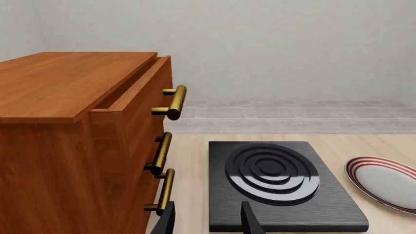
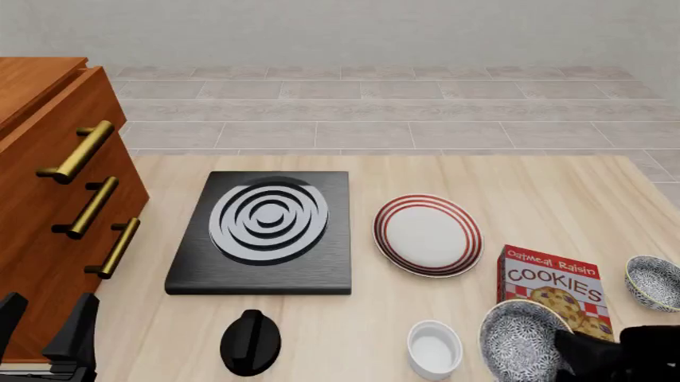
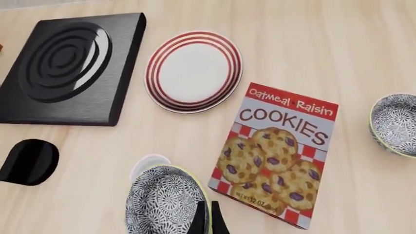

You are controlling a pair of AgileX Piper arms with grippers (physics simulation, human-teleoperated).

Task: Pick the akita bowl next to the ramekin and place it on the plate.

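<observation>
The right claw is pinched narrow on the rim of the akita bowl, one finger inside the wall and one outside, which is the only hold a thin-walled bowl offers. In the right wrist view the bowl stands tilted on edge, with its speckled inside facing away from the cookie box and the ramekin showing partly from behind it, so I judge it lifted clear of the counter rather than resting there. In the front view the bowl hangs at the near right, between the ramekin and the box, and the plate lies further out and to the left, bare in the middle, so the carry should go forward and left. The right arm comes in low from the near right corner, its wrist mostly out of view. A second speckled bowl sits beyond the box at the right edge. The left claw hangs parted and holds nothing, parked low beside the drawer cabinet and facing the stove, out of the way
</observation>
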